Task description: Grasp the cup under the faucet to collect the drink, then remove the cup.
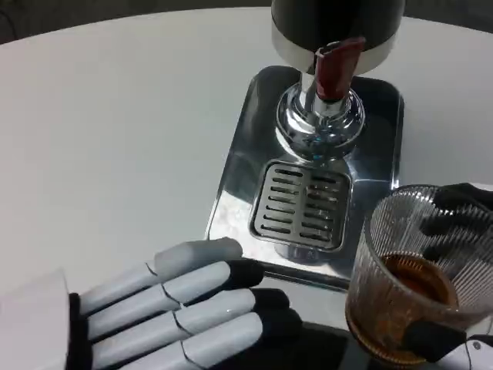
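Observation:
A ribbed clear glass cup [416,270] with amber drink in its bottom is held in the air at the right, off the drip grate [302,204]. My right hand [454,231] grips it, black fingers wrapped around its far side and base. The dispenser's chrome faucet [320,123] with a red lever [335,65] rises above the grate on a shiny steel tray [239,169]. My left hand [177,308] hovers flat at the bottom left, fingers stretched out together toward the tray's front edge, holding nothing.
The dark dispenser body [339,19] stands at the top centre. White table [115,139] spreads to the left and behind the tray.

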Tool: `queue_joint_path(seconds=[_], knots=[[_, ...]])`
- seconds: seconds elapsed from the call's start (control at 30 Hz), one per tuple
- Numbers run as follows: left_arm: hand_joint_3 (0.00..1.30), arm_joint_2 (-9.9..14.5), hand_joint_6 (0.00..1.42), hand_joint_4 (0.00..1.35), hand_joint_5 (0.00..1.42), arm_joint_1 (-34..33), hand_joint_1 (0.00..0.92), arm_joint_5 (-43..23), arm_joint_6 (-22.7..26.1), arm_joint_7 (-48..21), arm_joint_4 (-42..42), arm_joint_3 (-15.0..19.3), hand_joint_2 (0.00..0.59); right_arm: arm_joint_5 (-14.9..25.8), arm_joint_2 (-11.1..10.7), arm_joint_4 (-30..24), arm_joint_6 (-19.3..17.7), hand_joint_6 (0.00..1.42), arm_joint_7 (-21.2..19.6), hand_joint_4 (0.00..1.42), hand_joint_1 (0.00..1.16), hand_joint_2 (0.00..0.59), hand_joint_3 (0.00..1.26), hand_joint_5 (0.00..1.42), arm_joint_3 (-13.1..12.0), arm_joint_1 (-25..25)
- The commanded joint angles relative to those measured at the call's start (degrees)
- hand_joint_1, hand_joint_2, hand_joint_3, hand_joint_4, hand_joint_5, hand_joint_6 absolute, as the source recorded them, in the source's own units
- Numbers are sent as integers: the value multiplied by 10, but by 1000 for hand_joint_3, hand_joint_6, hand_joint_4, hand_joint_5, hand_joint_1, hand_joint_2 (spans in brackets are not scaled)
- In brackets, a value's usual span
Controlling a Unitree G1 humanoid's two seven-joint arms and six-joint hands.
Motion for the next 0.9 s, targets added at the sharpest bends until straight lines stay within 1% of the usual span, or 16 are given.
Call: queue_joint_path(seconds=[0.03,0.27,0.43,0.63,0.9], knots=[[9,14,0,0,27,17,0,-11,-20,-6,-5,13,70,17,-4,-15,-32,713,-3,784,954,182,692,861,3,4],[13,15,0,0,32,27,0,-20,-25,-3,-5,26,74,15,-14,-15,-36,736,-7,784,954,177,697,869,14,0],[14,14,0,0,39,25,0,-21,-23,-3,-3,30,76,15,-18,-15,-32,738,-8,785,954,176,702,872,16,-6],[19,14,0,0,43,21,0,-20,-21,-3,1,32,80,11,-24,-15,-28,739,-8,790,954,176,704,873,26,-11],[24,14,0,0,44,9,0,-16,-16,-1,6,35,77,3,-38,-15,-15,750,-9,793,954,176,705,873,40,-27]])
